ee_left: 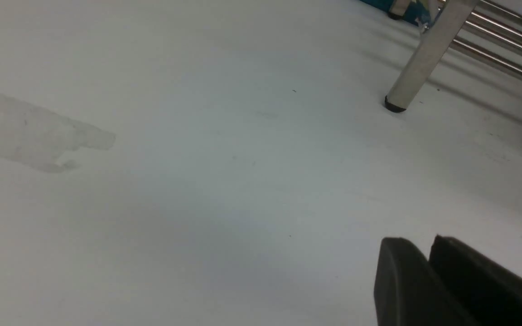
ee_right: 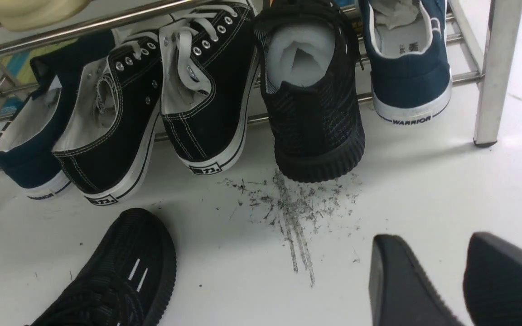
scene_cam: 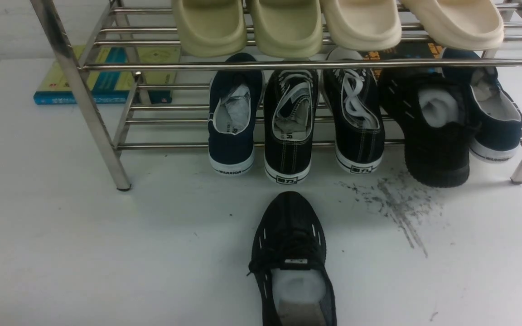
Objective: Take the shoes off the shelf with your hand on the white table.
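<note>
Pulling the shelved shoe [scene_cam: 437, 149] out with my spread, empty right gripper [ee_right: 428, 244] could snag the navy shoe [scene_cam: 496, 122] beside it.

left gripper [ee_left: 417, 244] is showing 2 matte black fingers [ee_left: 401, 280], smooth faces, tips rounding off. right gripper [ee_right: 433, 244] is showing 2 black fingers [ee_right: 401, 280] too, smooth faces, blunt rounded tips, reading dark grey in the light.
</note>
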`<move>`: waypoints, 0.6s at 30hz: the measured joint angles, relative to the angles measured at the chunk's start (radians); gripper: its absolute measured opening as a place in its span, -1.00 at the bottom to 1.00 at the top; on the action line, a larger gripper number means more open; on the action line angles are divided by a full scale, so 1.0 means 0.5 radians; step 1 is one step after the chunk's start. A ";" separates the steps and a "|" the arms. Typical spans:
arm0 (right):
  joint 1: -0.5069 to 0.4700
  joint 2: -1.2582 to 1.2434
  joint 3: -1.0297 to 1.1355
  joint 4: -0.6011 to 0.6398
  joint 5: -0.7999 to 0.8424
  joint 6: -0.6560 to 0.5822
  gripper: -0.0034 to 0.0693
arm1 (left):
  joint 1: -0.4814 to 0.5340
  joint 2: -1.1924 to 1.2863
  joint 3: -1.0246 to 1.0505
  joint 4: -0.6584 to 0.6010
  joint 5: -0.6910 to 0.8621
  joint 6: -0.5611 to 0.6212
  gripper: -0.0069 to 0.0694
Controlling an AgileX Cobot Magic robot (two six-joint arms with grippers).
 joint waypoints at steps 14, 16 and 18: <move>0.000 0.077 -0.022 -0.074 -0.014 -0.073 -0.25 | 0.000 0.000 -0.049 -0.034 0.236 -0.067 -0.49; 0.000 0.137 -0.022 -0.065 0.012 -0.148 -0.25 | 0.000 0.000 -0.049 -0.033 0.236 -0.067 -0.49; 0.000 0.217 -0.022 -0.028 0.052 -0.235 -0.25 | 0.000 0.000 -0.049 -0.033 0.236 -0.068 -0.48</move>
